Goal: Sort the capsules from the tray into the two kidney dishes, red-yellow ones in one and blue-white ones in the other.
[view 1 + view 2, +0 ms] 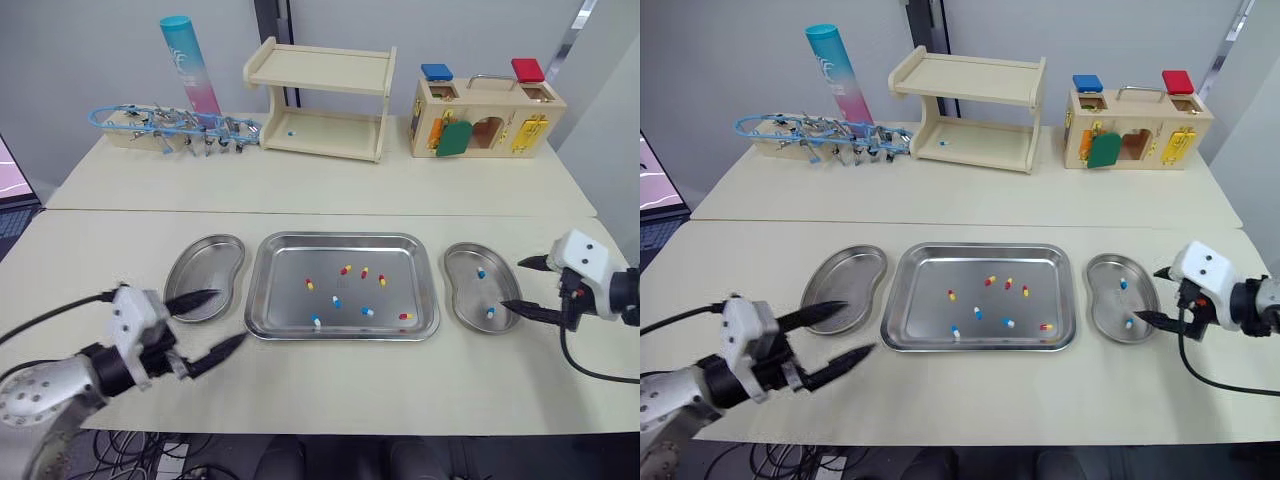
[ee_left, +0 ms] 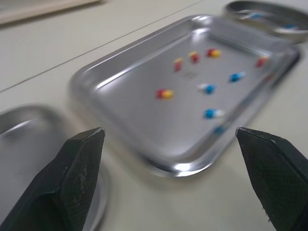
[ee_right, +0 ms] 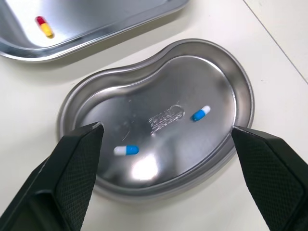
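- On the left, near you, the left gripper (image 1: pixel 229 317) hangs with its two fingers spread wide and nothing between them, just beside the near right edge of the left dish (image 1: pixel 205 275), which is empty.
- At the right, the right gripper (image 1: pixel 511 283) is likewise spread and empty, poised over the right side of the right dish (image 1: pixel 462 290).
- Two blue-white capsules (image 3: pixel 126 150) lie in that right dish, so red-yellow ones belong in the left one.
- Between the dishes, the tray (image 1: pixel 340 237) holds five red-yellow capsules (image 1: pixel 345 269) and three blue-white capsules (image 1: pixel 336 301), all loose on bare steel.
- Risk: three red-yellow capsules sit close together at the far middle; wide fingers could pinch two, or flick a neighbour aside.
- Risk: small, smooth capsules on slick metal may squirt out if you close off-centre or too fast.
- Risk: the red-yellow capsule (image 1: pixel 405 316) in the near right corner lies just beside the tray wall, so a finger may strike the rim and shove the tray.
- Risk: a blue-white capsule (image 1: pixel 316 321) lies against the near wall; the same trouble applies.
- Risk: lowering the right gripper carelessly could catch the dish rim and tip it.
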Motion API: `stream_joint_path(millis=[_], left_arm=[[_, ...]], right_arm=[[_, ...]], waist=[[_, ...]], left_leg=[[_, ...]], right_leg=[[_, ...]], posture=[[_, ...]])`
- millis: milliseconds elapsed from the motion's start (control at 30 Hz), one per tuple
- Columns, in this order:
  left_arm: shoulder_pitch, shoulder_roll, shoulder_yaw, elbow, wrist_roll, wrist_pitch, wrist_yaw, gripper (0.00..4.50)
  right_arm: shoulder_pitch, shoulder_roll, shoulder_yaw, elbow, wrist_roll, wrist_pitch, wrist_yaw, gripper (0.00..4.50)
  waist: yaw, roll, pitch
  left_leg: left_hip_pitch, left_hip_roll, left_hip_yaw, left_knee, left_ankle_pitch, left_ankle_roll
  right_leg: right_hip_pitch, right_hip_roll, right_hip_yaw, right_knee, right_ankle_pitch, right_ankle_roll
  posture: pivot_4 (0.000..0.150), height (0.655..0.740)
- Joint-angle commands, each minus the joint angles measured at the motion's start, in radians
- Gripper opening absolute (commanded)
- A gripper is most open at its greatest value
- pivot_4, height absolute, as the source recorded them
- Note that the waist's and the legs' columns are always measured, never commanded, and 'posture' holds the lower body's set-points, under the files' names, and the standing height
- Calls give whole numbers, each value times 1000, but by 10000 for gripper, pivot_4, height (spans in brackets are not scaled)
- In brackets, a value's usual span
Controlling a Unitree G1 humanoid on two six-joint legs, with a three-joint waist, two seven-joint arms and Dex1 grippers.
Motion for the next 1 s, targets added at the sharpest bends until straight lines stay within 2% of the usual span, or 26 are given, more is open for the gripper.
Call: stream_joint_path(millis=[33,133,300,767,1000], left_arm=[[14,48,133,131,51,-51,-30,45000],[52,86,202,258,73,-73,-94,45000],[120,100,251,357,91,-101,-174,45000],[157,69,255,231,68,-28,-157,45000],[205,42,249,144,49,1,-197,45000]], right_arm=[[34,-62,-97,68,2,-146,99,44566],[55,-122,-120,165,38,-127,211,44566],[45,-162,-90,282,-3,-172,232,44566],[69,-166,-85,149,-13,-87,223,44566],[30,-177,-73,112,1,-61,240,44566]], waist=[[0,0,0],[-1,0,0],[-6,0,0],[-6,1,0],[-6,1,0]], left_leg=[[0,0,0,0,0,0],[0,0,1,0,0,0],[1,0,1,0,0,0],[1,1,1,0,0,0],[1,1,2,0,0,0]], right_leg=[[0,0,0,0,0,0],[0,0,1,0,0,0],[0,0,1,0,0,0],[1,0,1,0,0,0],[0,0,1,0,0,0]], posture=[[1500,7400],[1500,7400],[1500,7400],[1500,7400],[1500,7400]])
